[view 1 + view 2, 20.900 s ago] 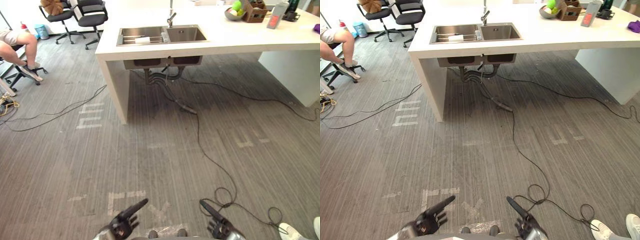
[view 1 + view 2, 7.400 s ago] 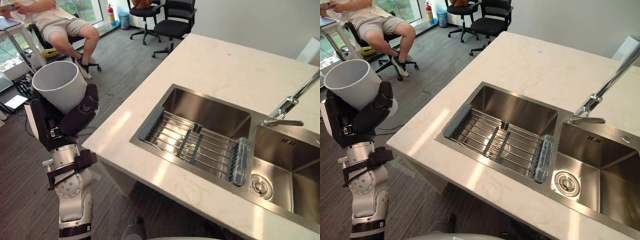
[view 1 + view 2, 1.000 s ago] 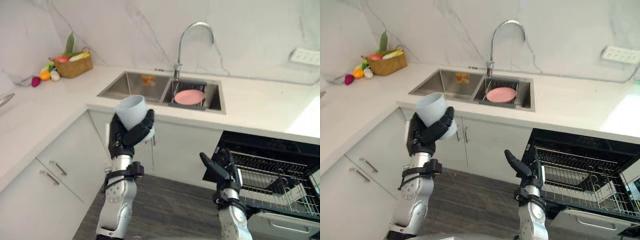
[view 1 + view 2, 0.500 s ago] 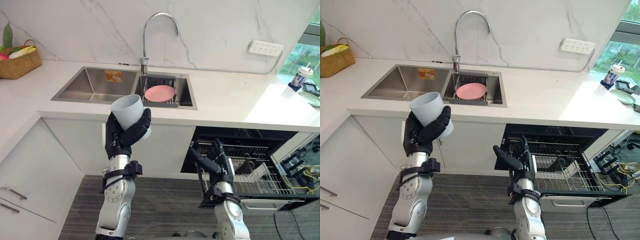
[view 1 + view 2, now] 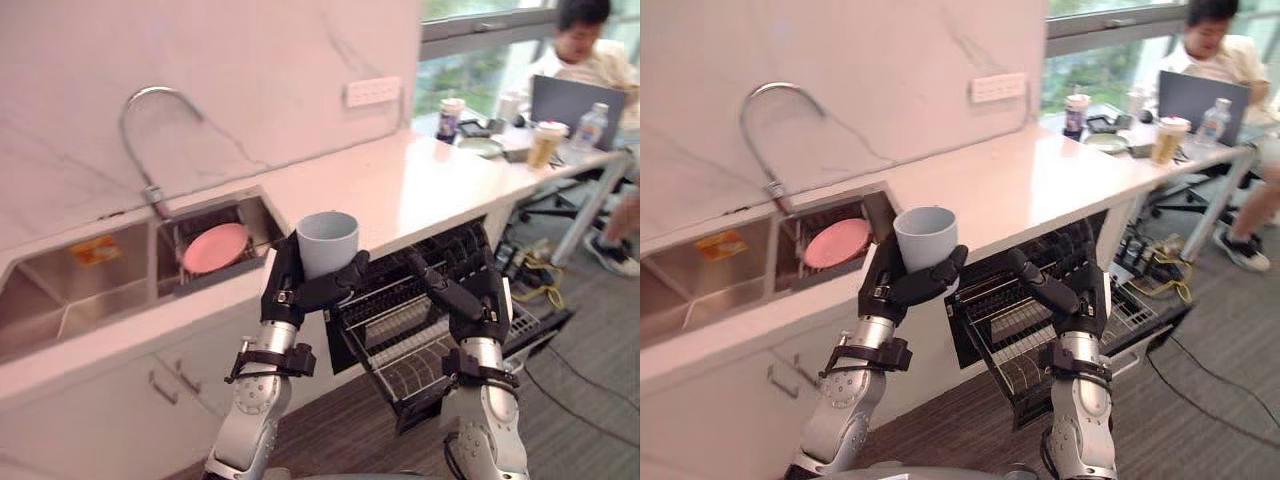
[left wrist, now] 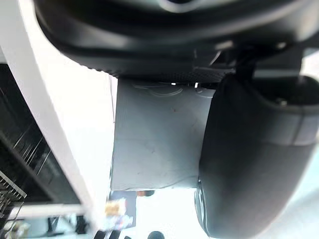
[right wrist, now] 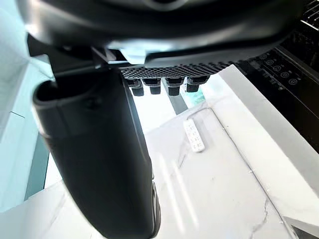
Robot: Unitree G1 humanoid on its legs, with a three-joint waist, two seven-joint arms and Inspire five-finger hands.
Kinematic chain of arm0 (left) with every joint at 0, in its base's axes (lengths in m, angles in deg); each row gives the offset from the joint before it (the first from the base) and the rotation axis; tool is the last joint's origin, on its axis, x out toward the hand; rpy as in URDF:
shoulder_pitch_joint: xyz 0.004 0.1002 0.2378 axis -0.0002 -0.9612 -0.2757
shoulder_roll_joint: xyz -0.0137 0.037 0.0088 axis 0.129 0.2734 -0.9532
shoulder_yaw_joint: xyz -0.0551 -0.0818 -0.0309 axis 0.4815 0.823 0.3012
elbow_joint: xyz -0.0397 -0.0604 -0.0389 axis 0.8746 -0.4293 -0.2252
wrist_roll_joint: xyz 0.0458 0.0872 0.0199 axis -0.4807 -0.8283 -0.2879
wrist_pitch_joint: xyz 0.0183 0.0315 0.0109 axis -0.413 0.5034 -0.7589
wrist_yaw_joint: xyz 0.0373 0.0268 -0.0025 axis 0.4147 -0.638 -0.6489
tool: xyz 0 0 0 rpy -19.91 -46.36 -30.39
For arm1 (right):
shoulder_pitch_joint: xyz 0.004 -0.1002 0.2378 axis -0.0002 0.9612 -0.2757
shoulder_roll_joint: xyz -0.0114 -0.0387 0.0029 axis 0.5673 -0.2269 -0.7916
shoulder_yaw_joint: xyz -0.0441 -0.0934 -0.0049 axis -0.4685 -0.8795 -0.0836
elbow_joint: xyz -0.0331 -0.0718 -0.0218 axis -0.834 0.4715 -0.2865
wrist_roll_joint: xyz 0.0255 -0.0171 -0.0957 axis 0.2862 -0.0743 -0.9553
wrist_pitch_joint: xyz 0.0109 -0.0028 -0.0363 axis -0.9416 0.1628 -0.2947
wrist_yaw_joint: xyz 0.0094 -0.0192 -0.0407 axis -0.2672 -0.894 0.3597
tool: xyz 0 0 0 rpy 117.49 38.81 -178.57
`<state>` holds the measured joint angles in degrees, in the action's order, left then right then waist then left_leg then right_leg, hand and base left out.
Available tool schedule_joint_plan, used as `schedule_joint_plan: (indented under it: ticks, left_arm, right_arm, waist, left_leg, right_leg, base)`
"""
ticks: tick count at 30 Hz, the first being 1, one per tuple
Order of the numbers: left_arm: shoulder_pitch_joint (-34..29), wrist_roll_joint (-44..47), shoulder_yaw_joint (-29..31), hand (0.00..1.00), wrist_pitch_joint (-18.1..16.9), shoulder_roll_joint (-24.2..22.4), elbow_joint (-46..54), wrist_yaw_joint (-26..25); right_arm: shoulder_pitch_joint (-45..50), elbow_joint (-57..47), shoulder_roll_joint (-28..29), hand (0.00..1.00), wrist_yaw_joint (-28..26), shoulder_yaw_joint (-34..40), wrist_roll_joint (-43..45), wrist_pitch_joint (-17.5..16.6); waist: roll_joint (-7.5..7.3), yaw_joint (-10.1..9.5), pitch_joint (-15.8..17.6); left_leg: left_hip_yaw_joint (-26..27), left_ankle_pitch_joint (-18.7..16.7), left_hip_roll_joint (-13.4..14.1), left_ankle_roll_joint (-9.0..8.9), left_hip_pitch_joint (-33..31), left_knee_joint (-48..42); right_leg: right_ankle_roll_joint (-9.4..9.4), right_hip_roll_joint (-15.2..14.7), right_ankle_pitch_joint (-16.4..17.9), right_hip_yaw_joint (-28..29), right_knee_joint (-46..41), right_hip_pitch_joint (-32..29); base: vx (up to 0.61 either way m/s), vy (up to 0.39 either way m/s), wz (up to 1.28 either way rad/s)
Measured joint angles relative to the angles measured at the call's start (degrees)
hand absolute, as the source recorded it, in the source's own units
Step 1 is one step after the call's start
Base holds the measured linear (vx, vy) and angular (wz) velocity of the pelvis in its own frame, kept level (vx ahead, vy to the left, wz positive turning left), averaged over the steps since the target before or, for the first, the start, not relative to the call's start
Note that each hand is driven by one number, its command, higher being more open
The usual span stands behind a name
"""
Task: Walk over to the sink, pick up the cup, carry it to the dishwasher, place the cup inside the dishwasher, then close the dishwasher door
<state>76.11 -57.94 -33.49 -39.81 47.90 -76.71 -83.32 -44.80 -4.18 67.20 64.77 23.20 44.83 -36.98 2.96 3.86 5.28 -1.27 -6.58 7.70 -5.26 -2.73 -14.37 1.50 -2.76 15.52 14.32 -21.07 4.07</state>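
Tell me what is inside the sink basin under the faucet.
A pink plate lies in that basin. It covers only part of the drainer rack it rests in; anything beneath it cannot be seen.

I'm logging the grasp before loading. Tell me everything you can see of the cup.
The cup is plain pale grey, smooth, widening toward its open rim, with no handle showing. It stands upright, mouth up. The left robot hand holds it aloft, fingers and thumb curled round its lower half, before the counter edge, between the sink and the open dishwasher.

No legible text, sink sticker (image 5: 92, 250) — unreadable
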Motion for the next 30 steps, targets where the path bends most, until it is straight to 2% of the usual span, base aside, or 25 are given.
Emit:
schedule_joint_plan:
  ticks: [1,2,3,4,5,6,7,9,11,13,15,17,19,21,23,24,28,30]
  left_arm:
    - [0.3,-0.2,-0.6,0.00,0.0,-0.1,-0.1,0.0]
    - [1.2,-0.2,-1.7,0.00,0.0,-0.3,-0.7,0.0]
    - [1.5,-0.2,-1.8,0.00,0.0,-0.3,-1.3,0.1]
    - [1.7,-0.2,-1.5,0.00,0.3,0.6,-2.2,0.0]
    - [2.5,-0.3,-1.3,0.00,1.0,1.4,-2.3,-0.3]
    - [3.1,-0.3,-1.2,0.00,1.4,1.6,-2.3,-0.6]
    - [5.1,-0.3,-1.2,0.00,3.0,1.6,-2.4,-1.6]
    - [7.0,-0.3,-1.2,0.00,3.9,1.6,-2.4,-1.8]
    - [8.4,-0.2,-0.8,0.00,4.4,1.6,-2.3,-1.9]
    - [8.6,0.0,0.8,0.00,4.9,1.8,-2.3,-3.1]
    - [9.2,0.0,3.4,0.00,4.6,2.0,-2.2,-4.9]
    - [10.0,0.0,5.5,0.00,4.2,2.4,-2.2,-6.4]
    - [10.0,0.0,7.1,0.00,3.6,2.5,-2.2,-7.9]
    - [10.0,-0.3,8.2,0.00,2.2,2.5,-2.2,-9.9]
    - [10.0,-1.5,8.8,0.00,1.7,2.1,-2.3,-12.1]
    - [10.0,-2.4,8.8,0.00,1.7,1.7,-2.3,-13.4]
    - [10.1,-6.0,8.8,0.00,1.6,0.2,-2.3,-16.1]
    - [10.1,-8.1,9.3,0.00,1.4,0.1,-2.3,-17.7]
  right_arm:
    - [0.0,0.0,-0.5,1.00,-0.1,0.0,0.4,0.3]
    - [0.1,0.4,-1.2,1.00,-0.3,0.0,1.7,0.7]
    - [0.0,0.8,-1.4,1.00,-0.3,0.0,1.9,0.9]
    - [0.1,1.6,-0.4,1.00,-0.3,-0.2,2.0,1.4]
    - [-0.1,2.2,0.4,1.00,-0.5,-0.2,2.1,1.4]
    - [-0.3,2.7,0.4,1.00,-0.6,-0.2,2.4,1.4]
    - [-0.7,4.6,0.5,1.00,-0.2,0.1,3.9,1.4]
    - [-0.7,5.5,1.0,1.00,0.2,1.3,4.2,1.4]
    - [-0.7,6.0,1.4,1.00,0.7,2.1,4.1,1.5]
    - [-1.3,6.7,1.9,1.00,0.7,2.2,4.1,2.5]
    - [-2.1,7.1,2.4,1.00,0.5,1.9,4.0,2.6]
    - [-3.5,7.1,2.5,1.00,0.6,2.2,3.8,2.6]
    - [-4.5,6.9,2.5,1.00,0.6,2.3,3.8,2.6]
    - [-4.9,5.4,2.5,1.00,0.8,2.5,4.1,2.6]
    - [-5.4,3.6,2.5,1.00,0.6,2.7,4.0,3.4]
    - [-5.5,2.6,2.5,1.00,0.6,3.4,3.8,4.3]
    - [-6.6,0.2,1.5,1.00,0.0,4.5,3.8,6.2]
    - [-7.4,-2.6,0.8,1.00,-3.1,4.2,5.1,8.2]
  waist:
    - [0.33,0.42,-0.2]
    - [0.65,0.80,-0.8]
    - [0.25,0.78,-1.3]
    - [-0.67,0.99,-2.6]
    - [-1.43,1.06,-2.9]
    - [-1.49,1.02,-2.9]
    - [-1.39,0.93,-2.9]
    - [-1.37,1.26,-2.9]
    - [-1.42,1.57,-2.9]
    - [-1.22,1.63,-2.7]
    - [-1.25,1.53,-2.5]
    - [-1.39,1.50,-1.9]
    - [-1.91,1.12,-1.2]
    - [-2.81,0.02,-0.6]
    - [-2.89,-0.70,-0.3]
    - [-2.87,-0.51,-0.3]
    - [-2.99,-0.06,-0.2]
    - [-3.01,0.10,-0.2]
  left_leg:
    - [0.6,0.2,0.3,0.09,0.0,0.7]
    - [2.3,4.3,0.6,-1.17,0.3,1.5]
    - [3.6,6.2,0.1,-1.60,0.4,1.3]
    - [5.5,5.6,-1.9,-0.57,0.7,1.3]
    - [7.2,5.1,-3.4,0.25,0.7,1.3]
    - [8.0,4.7,-3.8,0.83,0.7,1.1]
    - [9.5,3.6,-5.0,2.22,0.6,1.0]
    - [10.1,2.9,-6.1,3.29,0.6,1.1]
    - [11.5,2.4,-6.6,4.26,1.1,1.1]
    - [13.0,1.9,-6.5,5.07,3.5,1.7]
    - [13.0,1.8,-5.8,5.13,4.0,2.5]
    - [13.6,1.8,-5.2,5.01,3.2,2.4]
    - [14.5,1.9,-4.9,4.62,3.1,2.5]
    - [14.9,1.7,-4.9,3.45,2.7,3.2]
    - [14.1,2.1,-4.8,2.88,2.4,4.2]
    - [12.8,3.6,-4.7,2.28,2.8,5.3]
    - [12.8,4.8,-2.6,1.20,3.4,6.5]
    - [13.4,5.2,-1.8,0.63,3.8,7.5]
  right_leg:
    - [0.74,-0.3,0.6,0.1,-0.2,0.0]
    - [2.28,-1.0,1.7,1.0,-0.6,0.0]
    - [2.92,-1.8,2.1,1.5,-0.2,0.0]
    - [3.00,-4.8,1.9,1.6,1.5,0.2]
    - [3.97,-7.2,0.1,0.9,3.7,0.2]
    - [4.49,-8.1,-1.3,-0.2,4.6,0.1]
    - [4.80,-10.1,-4.5,-4.8,5.2,-0.4]
    - [4.53,-11.3,-5.9,-7.6,3.3,-1.8]
    - [4.21,-12.7,-7.1,-10.3,-2.6,-5.4]
    - [5.09,-13.7,-9.5,-12.8,-5.8,-7.1]
    - [5.38,-13.0,-11.5,-14.4,-2.6,-6.8]
    - [7.25,-12.3,-13.0,-14.5,2.2,-5.6]
    - [7.75,-12.2,-13.3,-14.8,7.3,-3.4]
    - [7.87,-12.2,-13.3,-16.7,13.8,-1.2]
    - [8.88,-11.6,-13.5,-17.7,16.3,-1.0]
    - [8.46,-10.7,-13.6,-18.0,16.4,-1.2]
    - [6.98,-8.3,-14.5,-18.2,18.1,-0.4]
    - [6.56,-7.4,-15.6,-17.8,19.7,-0.1]
  base:
    - [0.19,0.323,-0.38]
    - [0.21,0.375,-0.29]
    - [0.26,0.457,-0.48]
    - [0.25,0.451,-0.57]
    - [0.19,0.340,-0.55]
    - [0.18,0.336,-0.55]
    - [0.13,0.235,-0.37]
    - [0.12,0.206,-0.19]
    - [0.11,0.169,-0.29]
    - [0.11,0.140,-0.57]
    - [0.04,0.053,-0.49]
    - [-0.03,0.014,-0.31]
    - [-0.09,-0.042,-0.27]
    - [-0.11,-0.080,-0.28]
    - [-0.09,-0.136,-0.24]
    - [-0.07,-0.141,-0.07]
    - [-0.01,-0.099,-0.06]
    - [0.01,-0.072,-0.17]
